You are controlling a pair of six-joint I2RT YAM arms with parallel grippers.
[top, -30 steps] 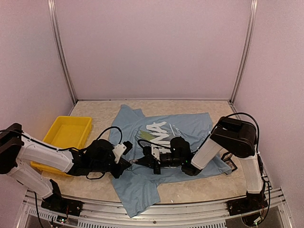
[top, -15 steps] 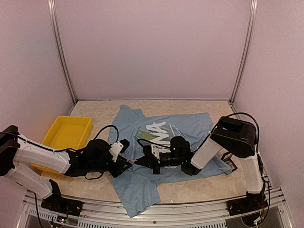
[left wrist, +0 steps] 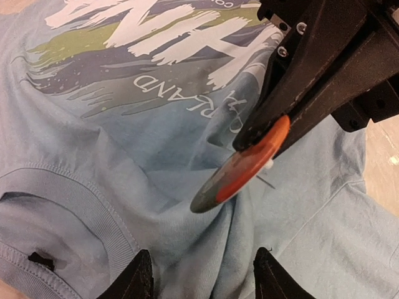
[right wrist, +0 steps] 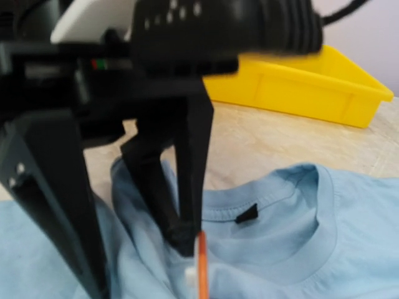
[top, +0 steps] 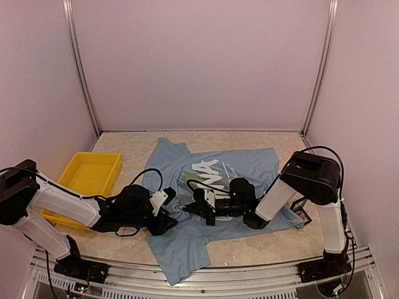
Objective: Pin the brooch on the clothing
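The clothing (top: 240, 167), a light blue T-shirt with white lettering, lies flat on the table, and its print (left wrist: 143, 68) and collar (right wrist: 293, 249) show in the wrist views. My right gripper (top: 190, 207) is shut on the brooch (left wrist: 244, 163), an orange disc held edge-down just above the cloth near the collar. The brooch's thin pin (left wrist: 265, 182) points at the fabric. In the right wrist view the brooch (right wrist: 202, 269) is edge-on. My left gripper (left wrist: 202, 280) is open just in front of it, its fingertips (left wrist: 141, 275) either side of a raised fold, holding nothing.
A yellow tray (top: 90, 174) stands on the table left of the shirt, also seen as the yellow tray (right wrist: 299, 87) behind my left gripper. A small black tag (left wrist: 40, 260) marks the inside of the collar. Pale walls enclose the table.
My left gripper has opened from shut and let go of the shirt fabric. The right gripper, still holding the brooch, has shifted slightly to the right.
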